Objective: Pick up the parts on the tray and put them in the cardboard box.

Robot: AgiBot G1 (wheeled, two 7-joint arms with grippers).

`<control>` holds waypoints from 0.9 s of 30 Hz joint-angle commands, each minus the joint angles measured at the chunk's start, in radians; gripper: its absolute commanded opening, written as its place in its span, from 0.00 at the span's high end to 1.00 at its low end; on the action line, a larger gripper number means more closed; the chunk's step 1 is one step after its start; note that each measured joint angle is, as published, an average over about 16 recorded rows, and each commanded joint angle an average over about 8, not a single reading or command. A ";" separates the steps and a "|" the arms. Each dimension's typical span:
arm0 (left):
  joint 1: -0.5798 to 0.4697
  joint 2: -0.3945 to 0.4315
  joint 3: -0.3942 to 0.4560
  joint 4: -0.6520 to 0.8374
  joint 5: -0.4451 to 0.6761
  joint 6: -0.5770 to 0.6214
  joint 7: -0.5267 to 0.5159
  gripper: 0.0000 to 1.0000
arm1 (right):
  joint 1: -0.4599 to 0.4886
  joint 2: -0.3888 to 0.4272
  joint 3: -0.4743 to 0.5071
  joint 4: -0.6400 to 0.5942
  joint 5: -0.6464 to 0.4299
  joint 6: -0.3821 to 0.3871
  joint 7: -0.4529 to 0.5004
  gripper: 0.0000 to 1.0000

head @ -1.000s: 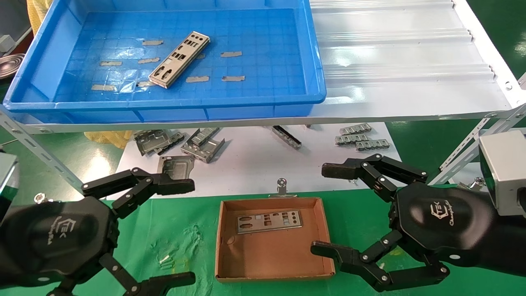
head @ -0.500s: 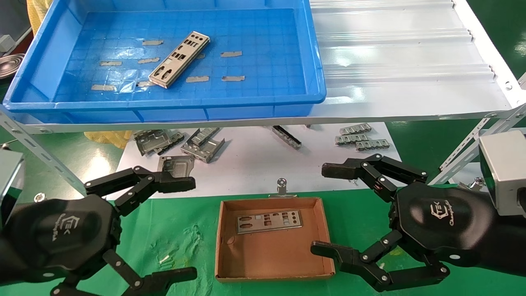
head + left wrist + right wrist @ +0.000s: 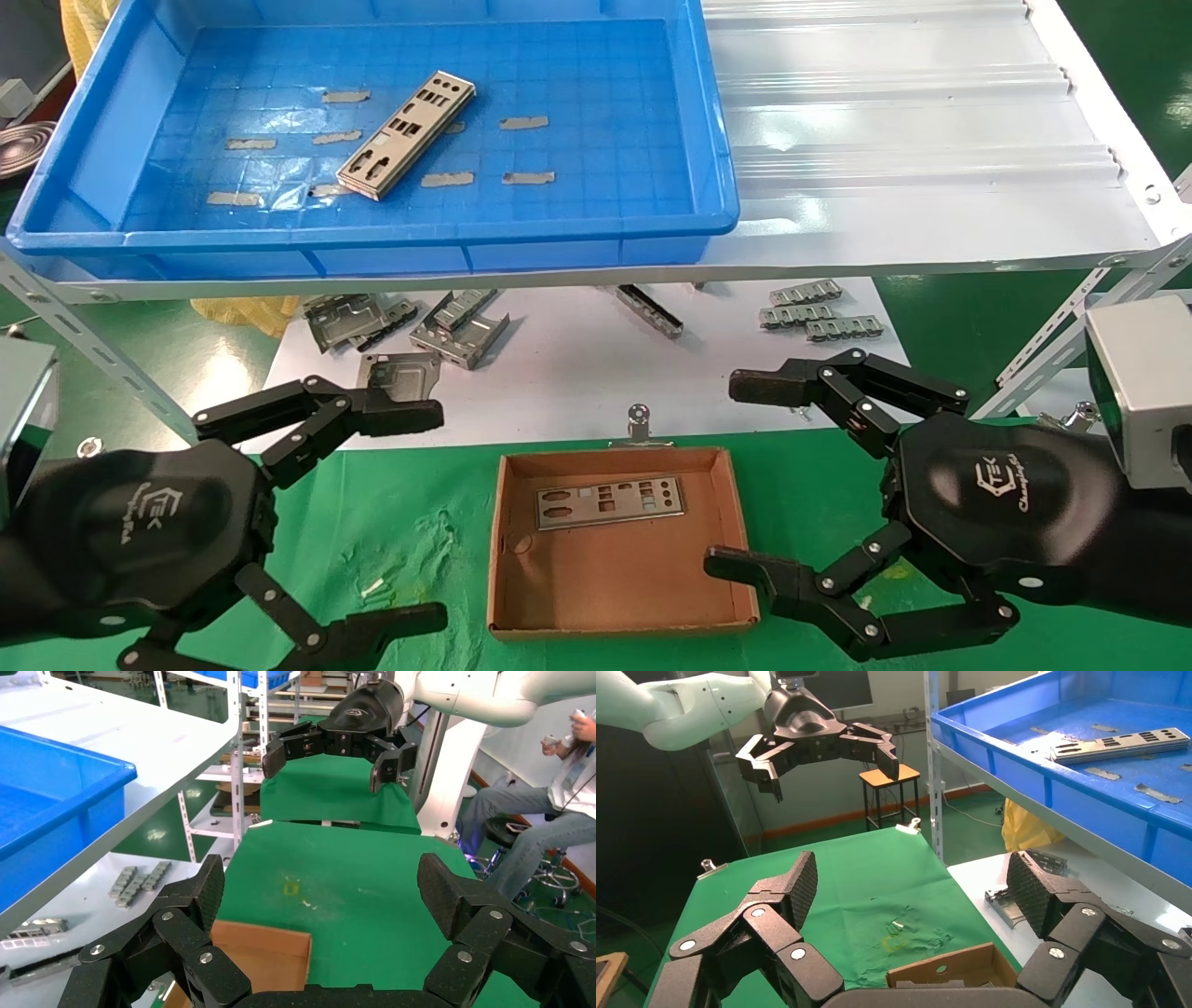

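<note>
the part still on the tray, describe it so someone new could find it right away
Look to the big bright-blue tray on the white shelf. Near the middle of its floor lies one part, set diagonally. It is long, silver and punched with holes, unlike the small grey tape scraps around it.

In the upper left of the head view we see a large, shallow, bright-blue tray [image 3: 717, 121] with a raised rim and a grid-patterned floor. Near the middle of its floor lies a small stack of thin silver plates [image 3: 406, 135], long rectangles punched with round, oval and square holes, lying flat and angled diagonally, upper end toward the right. At lower centre of the frame we see a small brown cardboard box [image 3: 740, 522], rectangular, low-walled and lidless. One more silver plate [image 3: 609, 502] lies flat inside it, lengthwise along the box's far wall, with bare cardboard floor in front of it.
</note>
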 commanded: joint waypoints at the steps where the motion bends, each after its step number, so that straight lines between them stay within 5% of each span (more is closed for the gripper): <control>1: 0.000 0.000 0.000 0.000 0.000 0.000 0.000 0.00 | 0.000 0.000 0.000 0.000 0.000 0.000 0.000 0.00; 27: -0.001 0.001 0.001 0.002 0.001 0.000 0.001 0.00 | 0.000 0.000 0.000 0.000 0.000 0.000 0.000 0.00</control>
